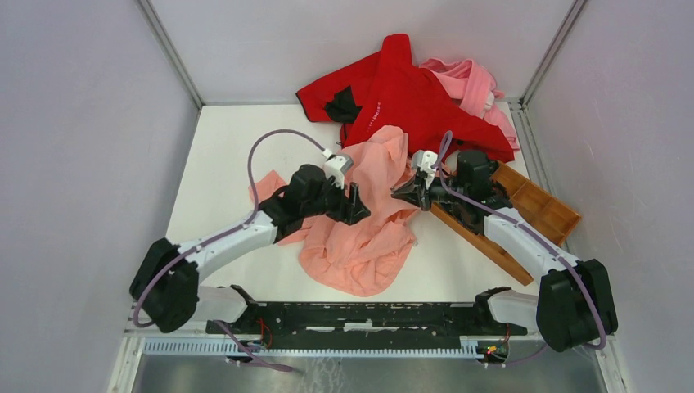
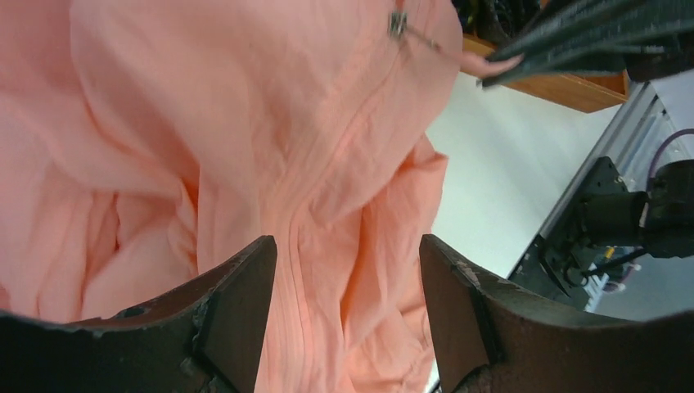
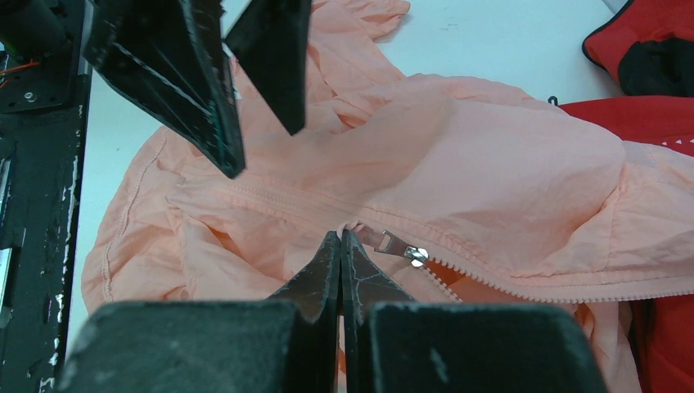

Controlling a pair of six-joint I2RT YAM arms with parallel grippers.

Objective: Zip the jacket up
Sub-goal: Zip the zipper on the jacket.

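The salmon-pink jacket [image 1: 360,233] lay crumpled mid-table [image 1: 221,164], partly zipped. The seam on the near side of its slider [image 3: 417,255] looked joined, while the teeth toward the far red garment [image 3: 655,123] gaped apart. The right fingers [image 3: 319,274] were closed, pinching the pull's fabric tab. The left fingers [image 2: 237,303] stood open over the seam.

Open table [image 1: 221,155] left of jacket [image 1: 360,246]; red garment [image 1: 409,94], wooden tray [image 1: 544,209] crowd far right
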